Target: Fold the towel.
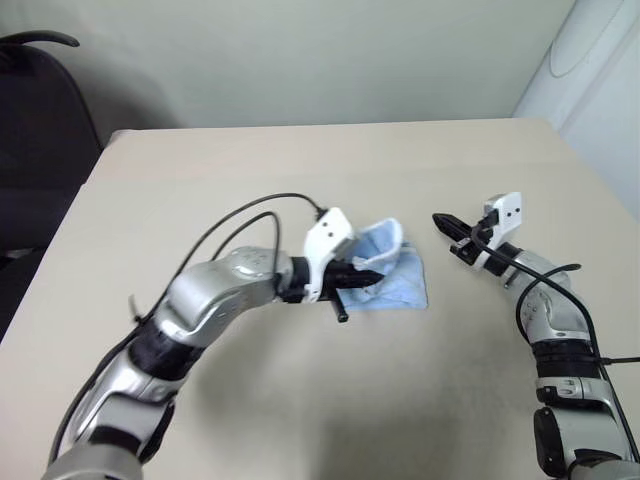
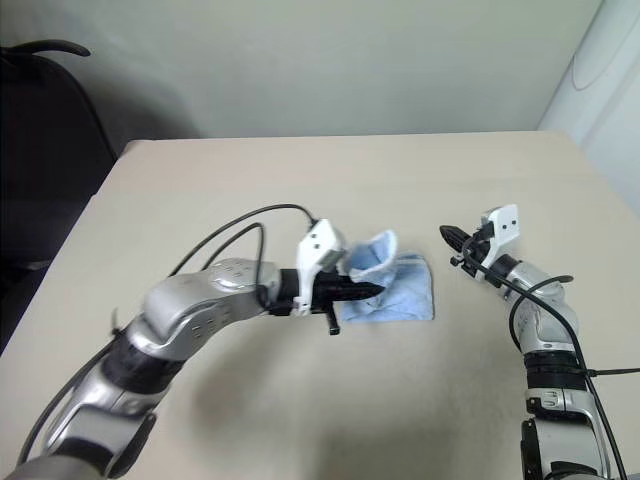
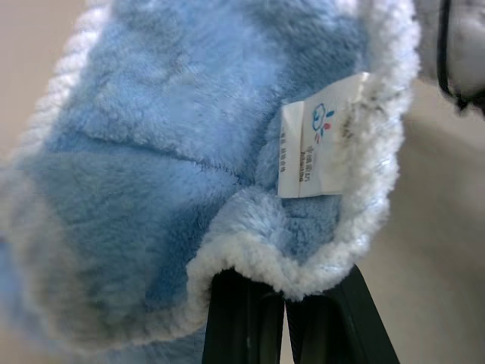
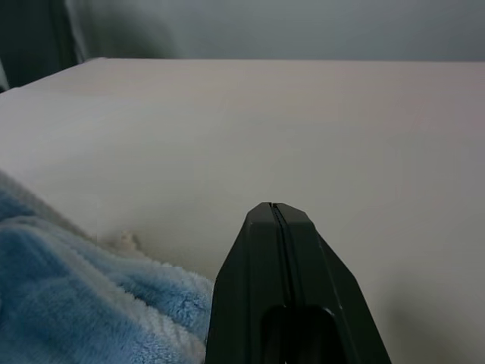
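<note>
Table (image 1: 300, 420) surface nearest the camera is bare beige, with free room between the two arms and along the near edge.

Left gripper (image 1: 372, 274) reaches in from the left, pointing toward the right, fingers pinched on the white-stitched edge of the towel (image 1: 400, 280). In the left wrist view the black fingers (image 3: 242, 318) close on the hem, and a small white label (image 3: 314, 140) with a printed motif hangs from the edging just above them. The gripped part of the cloth is lifted and curled over the rest; the remainder lies on the table at about its middle.

Towel outline: the right-hand edge runs roughly straight from far to near, ending in a corner toward the near right. The raised fold stands at the far left of the cloth.

Right gripper (image 1: 442, 221) sits to the right of the towel, apart from it, pointing left, fingers pressed flat together and holding nothing. In the right wrist view the closed fingertips (image 4: 276, 227) show above bare tabletop, with the towel's fluffy edge (image 4: 98, 303) beside them.

Beyond the towel, the table is clear to its far edge (image 1: 330, 125). A dark chair (image 1: 40, 130) stands past the far left corner; a pale wall (image 1: 300, 50) rises behind.
</note>
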`<state>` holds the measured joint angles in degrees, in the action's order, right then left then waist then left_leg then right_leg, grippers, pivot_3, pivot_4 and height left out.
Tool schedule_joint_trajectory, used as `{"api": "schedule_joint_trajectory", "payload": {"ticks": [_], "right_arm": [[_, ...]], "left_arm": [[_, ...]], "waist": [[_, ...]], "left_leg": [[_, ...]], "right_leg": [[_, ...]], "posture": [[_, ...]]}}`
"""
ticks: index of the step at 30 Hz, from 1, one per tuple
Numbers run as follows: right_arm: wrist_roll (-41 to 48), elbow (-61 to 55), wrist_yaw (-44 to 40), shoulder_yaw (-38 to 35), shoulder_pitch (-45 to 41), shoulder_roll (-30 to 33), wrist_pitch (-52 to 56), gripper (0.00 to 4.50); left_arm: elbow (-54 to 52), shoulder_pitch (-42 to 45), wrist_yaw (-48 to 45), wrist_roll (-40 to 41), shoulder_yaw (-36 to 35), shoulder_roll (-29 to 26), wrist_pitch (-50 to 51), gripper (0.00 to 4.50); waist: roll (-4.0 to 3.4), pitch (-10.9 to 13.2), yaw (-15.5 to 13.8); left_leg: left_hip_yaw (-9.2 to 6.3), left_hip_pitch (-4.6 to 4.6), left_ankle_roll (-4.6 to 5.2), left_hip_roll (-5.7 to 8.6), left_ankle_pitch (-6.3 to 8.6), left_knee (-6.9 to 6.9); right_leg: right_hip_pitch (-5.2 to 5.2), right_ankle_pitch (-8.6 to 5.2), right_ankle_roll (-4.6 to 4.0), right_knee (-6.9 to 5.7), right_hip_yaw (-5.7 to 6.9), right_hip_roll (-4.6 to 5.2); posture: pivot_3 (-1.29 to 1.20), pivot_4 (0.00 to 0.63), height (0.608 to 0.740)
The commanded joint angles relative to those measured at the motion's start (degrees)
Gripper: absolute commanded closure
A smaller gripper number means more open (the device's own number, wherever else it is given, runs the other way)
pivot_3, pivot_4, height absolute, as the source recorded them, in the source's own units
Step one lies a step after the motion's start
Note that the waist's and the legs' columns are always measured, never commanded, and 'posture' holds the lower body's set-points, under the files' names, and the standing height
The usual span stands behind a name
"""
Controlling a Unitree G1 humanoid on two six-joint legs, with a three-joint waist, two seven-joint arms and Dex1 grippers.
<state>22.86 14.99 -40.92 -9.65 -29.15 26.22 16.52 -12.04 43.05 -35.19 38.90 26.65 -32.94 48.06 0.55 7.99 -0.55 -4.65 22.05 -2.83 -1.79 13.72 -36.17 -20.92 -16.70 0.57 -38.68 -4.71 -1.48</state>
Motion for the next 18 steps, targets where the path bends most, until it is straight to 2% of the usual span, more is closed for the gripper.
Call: {"api": "schedule_joint_trajectory", "payload": {"ticks": [1,6,7,9,18], "right_arm": [[0.71,-4.1,1.89,-2.67,2.1,0.54,-0.68,4.5],[1.27,-7.25,3.58,-4.0,5.02,0.68,0.07,4.5],[1.35,-7.73,3.86,-4.24,5.46,0.77,0.22,4.5],[1.44,-8.52,4.2,-4.58,6.06,0.86,0.54,4.5],[1.49,-8.96,4.62,-4.84,6.24,1.21,1.14,4.5]], "left_arm": [[5.38,2.53,-5.93,-6.08,3.62,3.18,-2.94,4.47],[13.26,4.3,-9.47,-12.71,5.21,8.1,-4.32,4.47],[14.65,4.51,-9.89,-12.93,4.47,9.23,-4.17,3.95],[16.02,4.65,-10.88,-13.01,2.74,10.87,-3.7,3.39],[15.12,3.87,-14.0,-11.42,-3.95,15.13,-1.36,0.16]], "waist": [[0.0,0.0,0.08],[-0.01,-0.01,0.23],[-0.02,-0.01,0.19],[-0.02,-0.01,0.13],[-0.04,-0.02,0.03]], "left_leg": [[0.0,0.01,0.02,0.0,0.01,0.0],[0.0,0.26,0.01,0.0,0.01,0.0],[-0.01,0.29,0.01,0.0,0.01,0.0],[-0.02,0.29,0.03,0.0,0.02,-0.01],[-0.03,0.32,0.3,0.0,0.17,-0.44]], "right_leg": [[-0.01,0.0,0.01,0.04,-0.01,0.01],[-0.22,0.03,0.07,0.25,-0.08,0.01],[-0.23,0.04,0.09,0.28,-0.08,0.01],[-0.22,0.07,0.14,0.31,-0.08,0.02],[-0.11,0.22,0.36,0.28,-0.14,0.03]], "posture": [[0.0,0.15,0.74],[0.0,0.15,0.74],[0.0,0.15,0.74],[0.0,0.15,0.74],[0.0,0.15,0.74]]}}
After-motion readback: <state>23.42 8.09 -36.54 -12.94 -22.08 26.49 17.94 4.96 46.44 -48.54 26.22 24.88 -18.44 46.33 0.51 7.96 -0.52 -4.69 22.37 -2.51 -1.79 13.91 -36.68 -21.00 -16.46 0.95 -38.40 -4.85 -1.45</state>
